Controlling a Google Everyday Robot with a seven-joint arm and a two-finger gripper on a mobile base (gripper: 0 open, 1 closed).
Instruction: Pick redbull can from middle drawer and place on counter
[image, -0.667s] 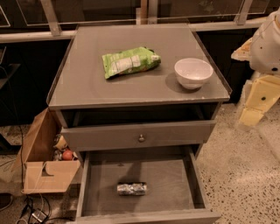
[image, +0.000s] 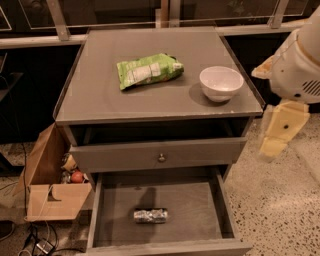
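Lying flat on its side, the can (image: 150, 215), resting on the bare floor of the pulled-out middle drawer (image: 200, 210), toward the front and a little left of centre. Running its long axis left to right across the view, parallel to the drawer front, turning its round flank upward and its ends toward the side walls. Touching nothing but that floor, keeping well apart from every wall. Showing as a small slim cylinder, shiny silver with darker patches, glinting under the light; no lettering readable.

Sitting down and to the left of the tool (image: 280, 131) in the view, well apart from it. Hanging outside the drawer, that tool, just off the right flank of the cabinet (image: 75, 132), in the view about level with the closed upper drawer (image: 115, 155) and its knob (image: 161, 158). Carrying nothing visible; its fingers spread wide. Probably needing to be travelling leftward over the open drawer and dropping from above, closing across the can's short width rather than along its length.

Waiting above as the place to set it down, the bench (image: 100, 95), bearing a green snack bag (image: 148, 70) near the middle and a white bowl (image: 221, 82) toward the right. Standing left of the cabinet, an open cardboard box (image: 50, 200).
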